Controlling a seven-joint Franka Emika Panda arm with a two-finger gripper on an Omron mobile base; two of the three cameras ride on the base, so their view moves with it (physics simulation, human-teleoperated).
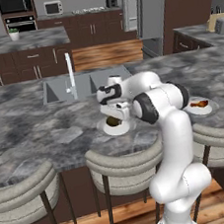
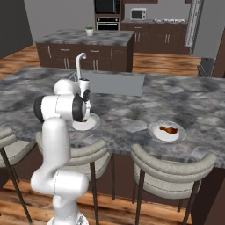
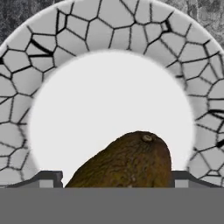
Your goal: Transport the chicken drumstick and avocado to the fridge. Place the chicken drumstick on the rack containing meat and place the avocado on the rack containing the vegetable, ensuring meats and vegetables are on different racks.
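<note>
The white arm's two-finger gripper (image 3: 113,178) is straddling the olive-brown egg-shaped avocado (image 3: 127,159) on the white crackle-rimmed plate (image 3: 109,35) at the grey marble counter's (image 1: 26,129) near edge, jaws apart, probably so they can close on it for the fridge trip, while the orange-brown chicken drumstick (image 2: 168,129) is waiting on a plate further right.

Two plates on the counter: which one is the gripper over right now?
The plate holding the avocado, in front of the sink; the gripper hangs right over it. The other plate, with the chicken drumstick, sits off to the arm's right.

Glossy white jointed robot arm (image 1: 175,141) of rounded tubular segments, black ring bands at joints, bulbous white elbow housings, black-and-white wrist block, small dark fingertips (image 3: 48,178)
</note>
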